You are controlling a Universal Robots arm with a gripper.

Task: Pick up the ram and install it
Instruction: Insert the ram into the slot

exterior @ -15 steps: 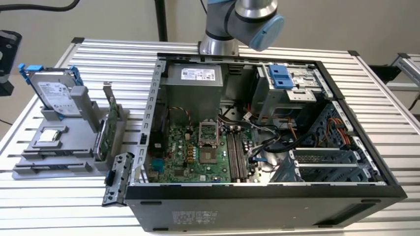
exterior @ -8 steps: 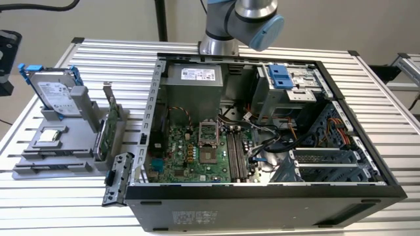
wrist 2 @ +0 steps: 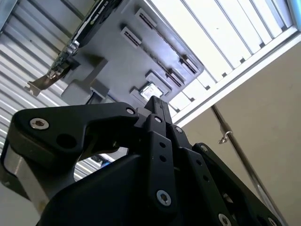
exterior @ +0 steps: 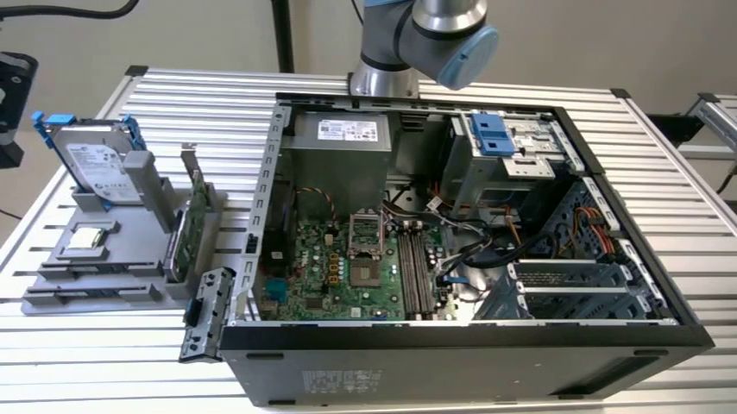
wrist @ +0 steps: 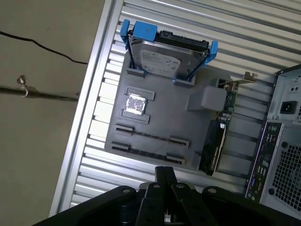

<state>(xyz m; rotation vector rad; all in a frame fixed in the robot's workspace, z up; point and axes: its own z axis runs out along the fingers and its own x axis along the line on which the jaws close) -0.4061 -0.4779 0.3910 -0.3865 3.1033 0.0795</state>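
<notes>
In the first wrist view, two thin dark sticks stand on edge in the grey holder's (wrist: 183, 122) long slots. They look like the ram (wrist: 150, 137), with a second stick (wrist: 148, 154) beside it. My gripper (wrist: 164, 170) hovers high above the holder's edge nearest these slots. Its black fingers are pressed together with nothing between them. The second wrist view shows the same shut fingertips (wrist 2: 157, 100) over the holder (wrist 2: 117, 61). The motherboard's memory slots (exterior: 417, 267) lie inside the open computer case (exterior: 461, 345).
The holder (exterior: 116, 250) also carries a silver hard drive (wrist: 167, 52) with blue rails, a small square chip (wrist: 136, 103) and a green card (wrist: 214, 146) with a metal bracket. The case's rear panel (wrist: 282, 141) stands beside it. Cables and drive cages crowd the case interior.
</notes>
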